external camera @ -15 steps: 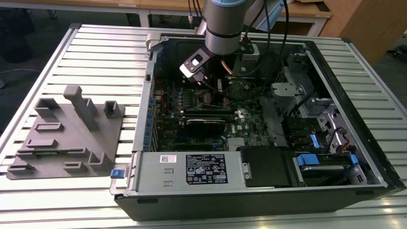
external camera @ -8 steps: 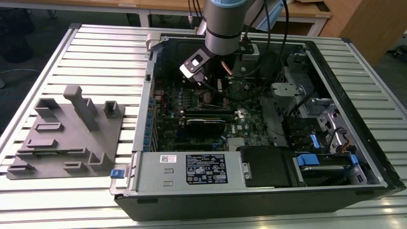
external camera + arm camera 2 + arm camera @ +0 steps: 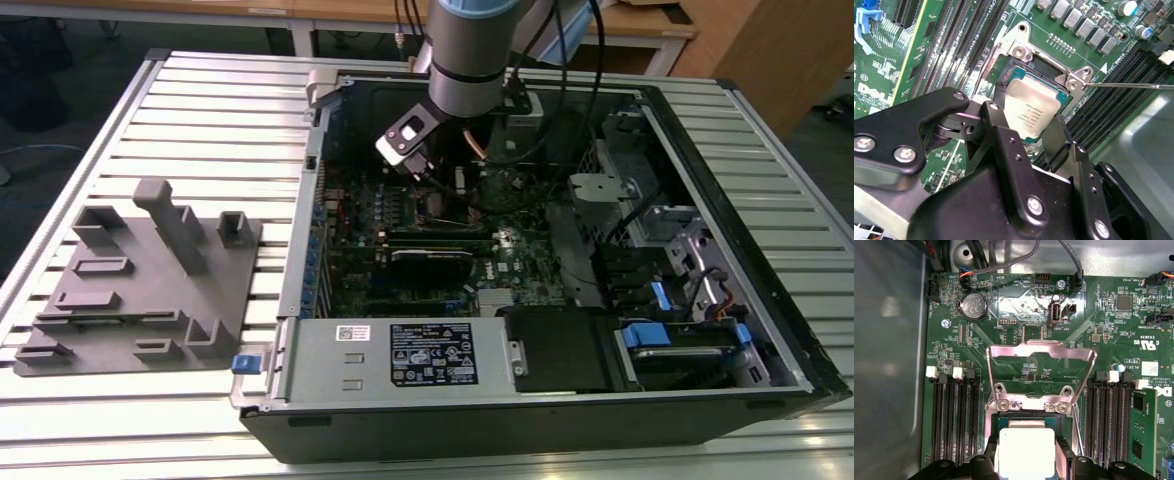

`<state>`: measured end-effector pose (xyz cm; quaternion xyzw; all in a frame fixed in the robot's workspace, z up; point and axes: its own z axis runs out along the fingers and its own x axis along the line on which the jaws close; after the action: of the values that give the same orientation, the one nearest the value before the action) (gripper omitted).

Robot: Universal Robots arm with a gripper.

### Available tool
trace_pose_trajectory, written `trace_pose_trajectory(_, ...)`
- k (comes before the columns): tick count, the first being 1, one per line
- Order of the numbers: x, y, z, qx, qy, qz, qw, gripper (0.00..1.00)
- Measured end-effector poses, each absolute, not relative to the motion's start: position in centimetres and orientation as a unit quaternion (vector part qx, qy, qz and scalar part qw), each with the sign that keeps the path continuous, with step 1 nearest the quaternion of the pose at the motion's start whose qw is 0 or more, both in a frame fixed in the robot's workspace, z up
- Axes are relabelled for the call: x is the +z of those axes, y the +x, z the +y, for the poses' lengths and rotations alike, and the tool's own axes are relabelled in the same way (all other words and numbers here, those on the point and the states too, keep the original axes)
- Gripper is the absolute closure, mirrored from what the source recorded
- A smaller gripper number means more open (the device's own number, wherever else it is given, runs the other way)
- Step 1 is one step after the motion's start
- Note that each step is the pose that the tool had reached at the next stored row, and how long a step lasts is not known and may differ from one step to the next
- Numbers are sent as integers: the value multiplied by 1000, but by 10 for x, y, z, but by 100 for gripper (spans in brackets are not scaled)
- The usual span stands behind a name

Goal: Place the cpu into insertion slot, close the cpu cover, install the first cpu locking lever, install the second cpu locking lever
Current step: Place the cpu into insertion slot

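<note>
In the exterior view, a grey and blue robot arm reached down into the far part of an open black computer case. The case lay on a ribbed aluminium table. A grey plastic fixture block sat on the table at the exterior view's left, apart from the case.

In the second wrist view, the black two-fingered gripper was clamped on the small square silver-topped cpu, one finger against each of two opposite edges. The chip sat over the square dark-centred insertion slot with its shiny metal rim. A thin straight steel lever rod ran off from one corner of the socket. Long black memory slots lay beside it on the green circuit board.

In the first wrist view, the thin silver windowed cpu cover stood raised on its hinge on the socket's far side. The chip lay uncovered between the fingers.
</note>
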<state>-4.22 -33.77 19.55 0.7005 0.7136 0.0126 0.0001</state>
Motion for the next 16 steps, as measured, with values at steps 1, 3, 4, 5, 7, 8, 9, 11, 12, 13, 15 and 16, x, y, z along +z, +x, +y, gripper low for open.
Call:
trace_pose_trajectory(1, 195, -42, -338, 13, 700, 714, 0, 47)
trace_pose_trajectory(3, 195, -42, -339, 13, 700, 714, 0, 47)
trace_pose_trajectory(4, 195, -42, -339, 12, 700, 714, 0, 47)
trace_pose_trajectory(5, 195, -43, -339, 12, 700, 714, 0, 47)
trace_pose_trajectory(7, 195, -43, -339, 13, 700, 714, 0, 47)
trace_pose_trajectory(8, 195, -43, -339, 13, 700, 714, 0, 47)
trace_pose_trajectory(9, 195, -43, -339, 13, 700, 714, 0, 47)
trace_pose_trajectory(11, 195, -43, -339, 13, 700, 714, 0, 47)
trace_pose_trajectory(12, 195, -43, -339, 13, 700, 714, 0, 47)
trace_pose_trajectory(13, 195, -43, -339, 13, 700, 714, 0, 47)
trace_pose_trajectory(15, 195, -43, -339, 13, 700, 714, 0, 47)
trace_pose_trajectory(16, 195, -44, -339, 13, 700, 714, 0, 47)
